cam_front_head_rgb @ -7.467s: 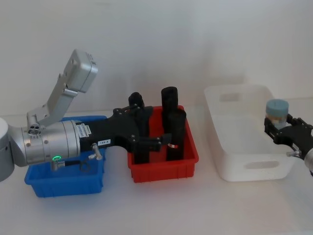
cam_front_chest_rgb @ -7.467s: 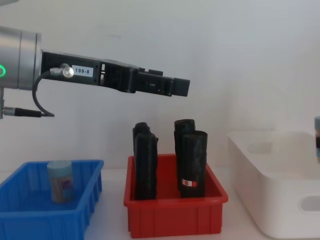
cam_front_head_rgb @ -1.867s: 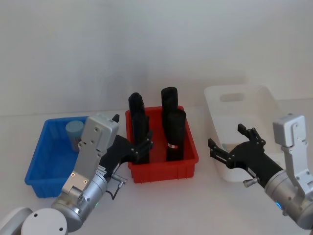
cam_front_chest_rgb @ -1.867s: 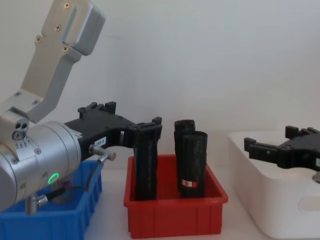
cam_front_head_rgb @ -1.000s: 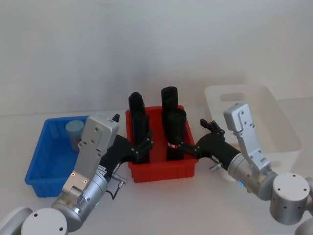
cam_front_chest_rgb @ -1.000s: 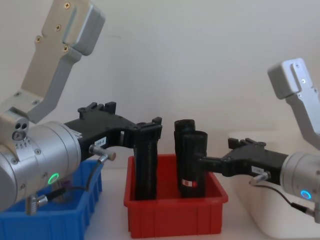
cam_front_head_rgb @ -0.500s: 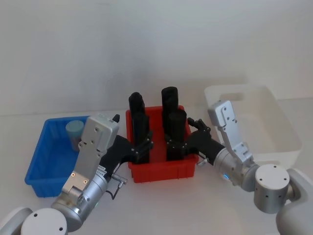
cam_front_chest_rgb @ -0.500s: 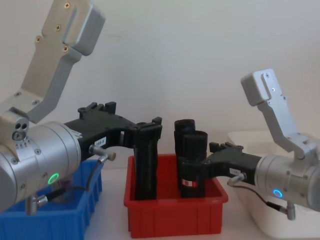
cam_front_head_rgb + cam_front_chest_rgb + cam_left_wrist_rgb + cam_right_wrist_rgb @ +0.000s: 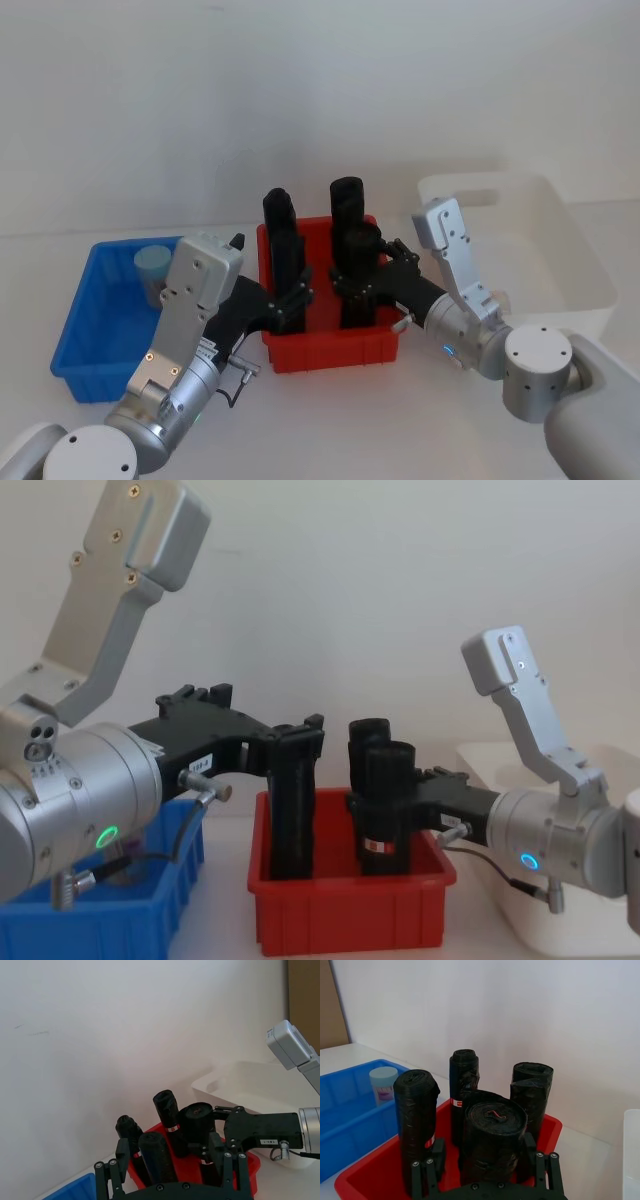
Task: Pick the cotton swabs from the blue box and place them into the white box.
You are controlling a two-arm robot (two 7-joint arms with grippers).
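With both arms reaching over the red bin (image 9: 330,352), the head view puts the left gripper (image 9: 290,296) at the near-left black roll (image 9: 284,262) and the right gripper (image 9: 362,275) at the near-right black roll (image 9: 360,245).

Right wrist view: right gripper's fingers (image 9: 438,1150) are spread, one on each side of the near-right roll. There is a gap on one side; contact on the other side cannot be told.

Left wrist view: left gripper's fingers (image 9: 122,1152) are likewise spread, with the near-left roll standing between them. The right gripper lies beyond, reaching in from the white box side.

Cotton swabs: one jar (image 9: 152,268) with a light blue lid stands upright in the far part of the blue box (image 9: 75,330), left of the red bin and well apart from both grippers. The right wrist view picks it up past the rolls, with pale sticks and a label band visible.

Chest view: the left arm's grey body stands in front of most of the blue box. It gives the side profile, with the left gripper level with the top of its roll and the right gripper at mid-height of its roll.

White box (image 9: 590,290) sits at right, beside the red bin. Its near-left corner is covered by the right arm in the head view.

Four black rolls stand upright in the red bin, two near and two far.
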